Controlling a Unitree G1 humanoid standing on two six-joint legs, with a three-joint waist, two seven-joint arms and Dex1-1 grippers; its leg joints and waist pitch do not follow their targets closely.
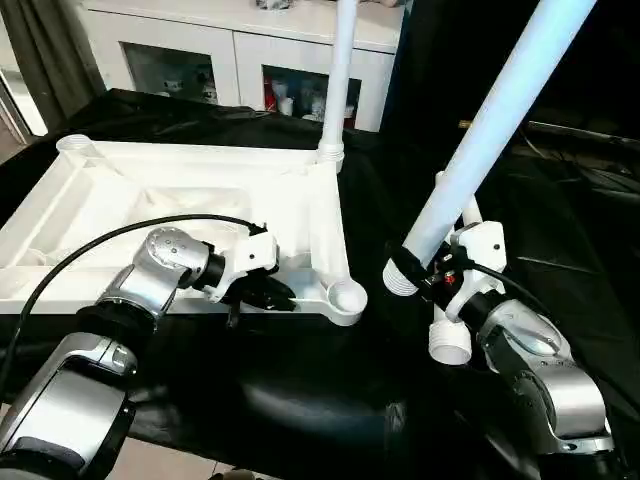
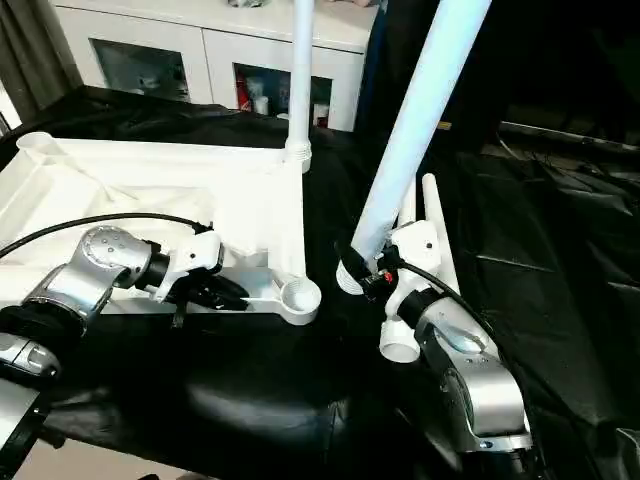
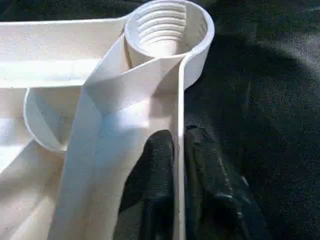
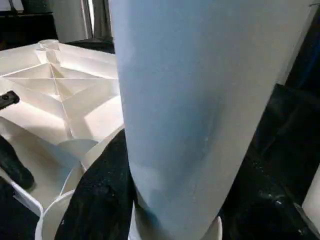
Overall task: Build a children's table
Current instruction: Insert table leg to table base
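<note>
The white tabletop (image 1: 200,200) lies upside down on a black cloth (image 1: 300,400). At its near edge, the left gripper (image 1: 268,293) has its two fingers (image 3: 160,165) pinched shut on the thin rim, one on each side. Just beside it, at the near right corner, is an open round socket (image 1: 347,296). Off that corner, the right gripper (image 1: 425,268) is clamped around a long white leg (image 1: 490,130), tilted up. Another leg (image 1: 455,300) lies on the cloth under it. At the far right corner, one leg (image 1: 340,80) stands upright in its socket. A white cabinet (image 1: 230,50) is behind.
</note>
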